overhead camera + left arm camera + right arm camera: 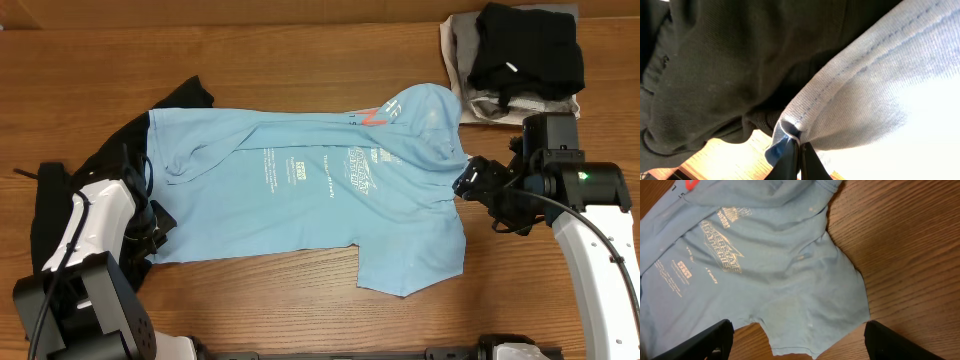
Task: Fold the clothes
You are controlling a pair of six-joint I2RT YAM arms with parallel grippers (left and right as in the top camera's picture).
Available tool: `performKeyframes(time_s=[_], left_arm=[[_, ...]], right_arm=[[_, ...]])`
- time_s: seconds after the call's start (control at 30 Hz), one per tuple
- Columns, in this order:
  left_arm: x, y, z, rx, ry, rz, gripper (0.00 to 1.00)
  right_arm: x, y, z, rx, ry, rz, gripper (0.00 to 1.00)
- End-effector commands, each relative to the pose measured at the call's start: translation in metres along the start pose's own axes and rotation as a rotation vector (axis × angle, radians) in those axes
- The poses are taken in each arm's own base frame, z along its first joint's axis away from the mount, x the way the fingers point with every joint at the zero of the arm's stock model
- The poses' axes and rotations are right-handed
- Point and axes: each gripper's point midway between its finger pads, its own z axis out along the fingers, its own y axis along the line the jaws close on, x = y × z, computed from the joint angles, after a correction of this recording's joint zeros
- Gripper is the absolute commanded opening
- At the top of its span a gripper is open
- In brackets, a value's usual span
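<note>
Light blue printed T-shirt: left gripper pinches its hem for folding, right gripper gapes above its sleeve

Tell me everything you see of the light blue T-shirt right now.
The light blue short-sleeved T-shirt, a soft knit with white print and red-orange lettering, lies spread across the wooden table, wrinkled, its far side partly folded over. Its left end overlaps a black top. The left hand is shut on its stitched hem; the right hand hangs open over a sleeve.

Soft, matt knit-cloth T-shirt on a smooth, grained wooden table.
</note>
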Motion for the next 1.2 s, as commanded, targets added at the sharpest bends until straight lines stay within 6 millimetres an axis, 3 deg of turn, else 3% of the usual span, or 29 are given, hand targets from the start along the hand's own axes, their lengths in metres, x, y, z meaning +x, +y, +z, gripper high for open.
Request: performKeyframes(time_s=[0.0, 0.2, 0.57, 0.83, 1.17], left_arm=[[0.001, -0.011, -0.005, 0.059, 0.02, 0.058, 0.04], [-0.007, -0.034, -0.034, 0.197, 0.028, 0.176, 0.04], [-0.021, -0.038, -0.06, 0.224, -0.006, 0.208, 0.04], [-0.042, -0.047, -0.075, 0.262, -0.088, 0.197, 0.04], [-0.045, -0.049, -0.075, 0.267, -0.101, 0.196, 0.04]], right_arm=[[0.0, 0.001, 0.001, -0.003, 0.002, -0.006, 0.87], [0.01, -0.002, 0.0, 0.01, 0.04, 0.003, 0.84], [0.044, -0.024, 0.002, 0.101, 0.171, 0.094, 0.8], [0.08, -0.05, 0.052, 0.165, 0.264, 0.224, 0.79], [0.11, -0.056, 0.11, 0.19, 0.233, 0.345, 0.72]])
